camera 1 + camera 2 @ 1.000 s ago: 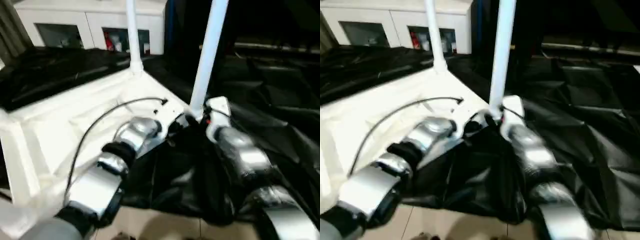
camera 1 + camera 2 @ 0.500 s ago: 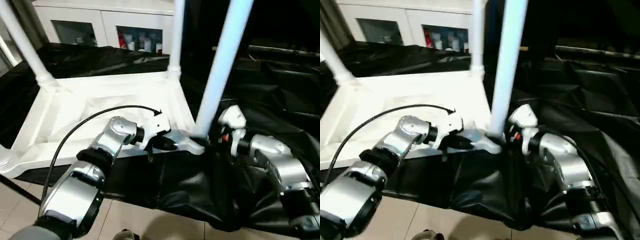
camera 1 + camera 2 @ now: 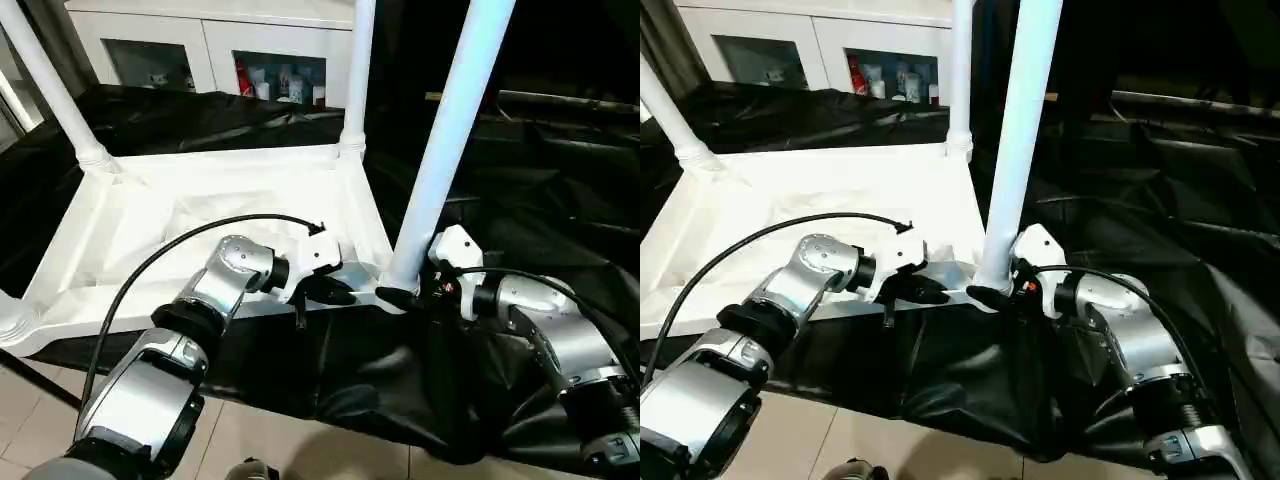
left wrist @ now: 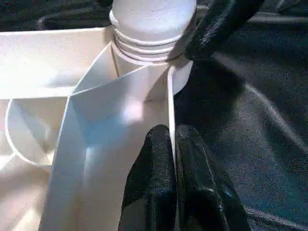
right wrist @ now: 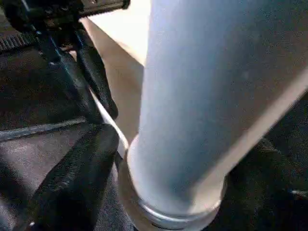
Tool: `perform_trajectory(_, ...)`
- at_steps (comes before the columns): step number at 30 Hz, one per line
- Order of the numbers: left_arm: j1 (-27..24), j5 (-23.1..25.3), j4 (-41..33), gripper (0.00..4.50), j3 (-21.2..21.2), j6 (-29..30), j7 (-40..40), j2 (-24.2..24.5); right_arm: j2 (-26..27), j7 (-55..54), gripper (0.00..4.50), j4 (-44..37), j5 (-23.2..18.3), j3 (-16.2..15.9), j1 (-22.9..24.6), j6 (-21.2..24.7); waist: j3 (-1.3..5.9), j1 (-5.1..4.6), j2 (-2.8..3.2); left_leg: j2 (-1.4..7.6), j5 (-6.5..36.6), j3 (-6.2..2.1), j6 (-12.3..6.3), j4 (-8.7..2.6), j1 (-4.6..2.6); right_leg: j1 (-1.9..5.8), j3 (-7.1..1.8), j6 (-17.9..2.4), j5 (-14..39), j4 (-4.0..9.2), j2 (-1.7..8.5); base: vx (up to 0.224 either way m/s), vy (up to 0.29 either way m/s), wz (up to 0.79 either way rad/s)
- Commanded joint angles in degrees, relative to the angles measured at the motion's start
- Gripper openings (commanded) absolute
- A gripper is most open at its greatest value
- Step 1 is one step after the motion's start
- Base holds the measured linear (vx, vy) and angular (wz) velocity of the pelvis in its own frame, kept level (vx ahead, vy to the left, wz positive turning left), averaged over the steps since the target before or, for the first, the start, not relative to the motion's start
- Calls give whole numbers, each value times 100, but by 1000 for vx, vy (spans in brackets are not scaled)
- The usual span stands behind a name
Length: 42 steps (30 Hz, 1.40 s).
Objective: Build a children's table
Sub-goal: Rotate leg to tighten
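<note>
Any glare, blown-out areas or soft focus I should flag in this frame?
Left eye view: the tabletop glares near white, its ribs washed out. Right eye view: the black sheet goes near featureless at far right. Right wrist view: the near leg is soft, too close. Left wrist view: the fingers are sharp.

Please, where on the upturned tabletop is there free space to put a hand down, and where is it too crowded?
Free: the tabletop's ribbed middle, bordered by the far-left leg, the far leg and the near rim. Crowded: the near right corner, where the left gripper pinches the rim and the right gripper closes around the near leg's base.
</note>
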State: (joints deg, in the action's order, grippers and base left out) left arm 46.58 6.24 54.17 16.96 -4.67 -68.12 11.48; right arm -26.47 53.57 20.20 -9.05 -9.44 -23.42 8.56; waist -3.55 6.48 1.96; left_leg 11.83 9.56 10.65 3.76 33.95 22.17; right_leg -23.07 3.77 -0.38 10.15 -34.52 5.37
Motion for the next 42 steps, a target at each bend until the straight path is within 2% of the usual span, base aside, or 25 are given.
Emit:
perform_trajectory(1,-15,-78,-245,0,9,-3,-121,-9,8,17,325,57,23,-11,-58,12,445,-23,-93,130,1099,-30,-411,-377,-105,295,-201,-1352,936,380,294,0,0,0)
perform_trajectory(3,-25,-78,-270,0,9,21,-120,0,25,23,318,76,29,-3,-67,13,448,-22,-92,135,1082,-32,-416,-377,-105,298,-202,-1357,904,370,294,0,0,0)
perform_trajectory(5,-30,-81,-287,0,4,42,-115,3,45,10,288,105,56,-7,-66,-15,450,-23,-87,133,1035,-31,-435,-373,-98,300,-199,-1373,808,363,287,0,0,0)
perform_trajectory(7,-41,-83,-311,0,1,60,-113,7,66,-7,282,128,68,-8,-64,-41,455,-22,-91,126,1024,-28,-441,-366,-100,303,-199,-1383,778,360,287,0,0,0)
perform_trajectory(8,-46,-87,-323,0,-1,74,-120,12,80,-11,275,138,66,-3,-68,-51,452,-24,-70,128,1048,-31,-435,-369,-99,301,-197,-1380,805,361,290,0,0,0)
perform_trajectory(15,-78,-90,-388,0,-1,127,-158,55,123,-5,258,163,39,-2,-30,-74,454,-39,-79,126,1084,-29,-413,-368,-104,304,-199,-1386,824,363,282,0,0,0)
perform_trajectory(19,-54,-102,-337,0,-69,208,12,16,292,-390,249,408,28,156,-41,177,447,-54,-72,121,1128,-30,-390,-375,-109,296,-196,-1394,891,372,277,0,0,0)
perform_trajectory(21,105,4,-50,0,-178,330,782,-178,548,-1057,246,812,128,304,-81,253,426,-106,-69,108,1323,-26,-283,-384,-119,268,-198,-1355,1196,406,277,0,0,0)
perform_trajectory(22,278,67,229,0,-297,540,1539,-386,830,-1727,246,1143,142,495,-154,392,420,-120,-51,106,1415,-31,-219,-392,-129,261,-196,-1343,1320,411,281,0,0,0)
perform_trajectory(23,406,96,426,0,-389,664,2092,-536,1047,-2236,245,1363,133,646,-228,526,408,-153,-58,91,1598,-36,-105,-396,-168,229,-190,-1268,1685,456,276,0,0,0)
perform_trajectory(24,499,59,555,0,-484,809,2455,-663,1213,-2663,244,1564,134,760,-326,572,404,-178,-70,81,1705,-62,-33,-413,-161,255,-175,-1147,1990,481,279,0,0,0)
perform_trajectory(25,554,28,632,0,-547,900,2669,-742,1315,-2928,242,1690,136,829,-391,591,403,-191,-73,68,1698,-55,-24,-409,-147,252,-181,-1095,2060,493,280,0,0,0)
perform_trajectory(26,663,-16,770,0,-649,1009,3096,-885,1483,-3363,236,1933,150,915,-542,594,407,-198,-45,85,1732,-70,19,-420,-171,233,-178,-1051,2133,506,283,0,0,0)
perform_trajectory(28,795,-54,931,0,-756,1113,3592,-1056,1697,-3901,223,2248,184,1015,-756,587,403,-246,-54,68,1783,-78,51,-428,-150,238,-167,-1013,2135,520,272,0,0,0)
perform_trajectory(30,927,-111,1072,0,-853,1177,3994,-1216,1903,-4415,220,2600,155,1134,-1046,621,412,-293,-81,41,1760,-65,-12,-411,-145,238,-164,-1022,2024,535,262,0,0,0)
perform_trajectory(32,1057,-178,1214,0,-951,1224,4302,-1357,2074,-4827,220,2955,180,1204,-1351,555,421,-305,-70,31,1642,-59,-80,-394,-135,235,-170,-1043,1970,536,271,0,0,0)
perform_trajectory(33,1088,-169,1253,0,-950,1200,4326,-1382,2110,-4853,220,3051,229,1182,-1440,496,426,-300,-99,33,1561,-59,-122,-396,-111,255,-165,-1043,1876,533,268,0,0,0)
perform_trajectory(34,1107,-155,1277,0,-942,1181,4309,-1391,2133,-4832,220,3132,296,1129,-1531,427,433,-290,-84,35,1505,-62,-133,-393,-111,255,-165,-1060,1799,516,274,0,0,0)
perform_trajectory(36,1133,-134,1320,0,-943,1165,4321,-1404,2158,-4840,220,3208,354,1111,-1601,378,438,-286,-92,46,1409,-64,-179,-396,-98,270,-163,-1097,1566,491,267,0,0,0)
perform_trajectory(37,1133,-91,1349,0,-927,1155,4286,-1368,2175,-4805,220,3287,373,1119,-1682,292,440,-285,-114,41,1348,-57,-219,-392,-86,276,-161,-1125,1467,475,273,0,0,0)
perform_trajectory(40,1140,-56,1427,0,-922,1179,4268,-1317,2178,-4772,220,3418,335,1190,-1768,19,443,-277,-127,47,1246,-49,-297,-382,-82,285,-164,-1172,1318,461,283,0,0,0)
perform_trajectory(41,1143,-47,1446,0,-911,1176,4258,-1301,2169,-4742,269,3443,329,1198,-1788,-53,442,-272,-115,53,1209,-51,-324,-382,-85,287,-165,-1210,1255,449,282,0,0,0)
perform_trajectory(42,1141,-48,1450,0,-904,1178,4203,-1277,2133,-4653,269,3396,331,1187,-1779,-169,441,-275,-110,55,1222,-49,-343,-383,-82,291,-163,-1234,1226,447,283,0,0,0)
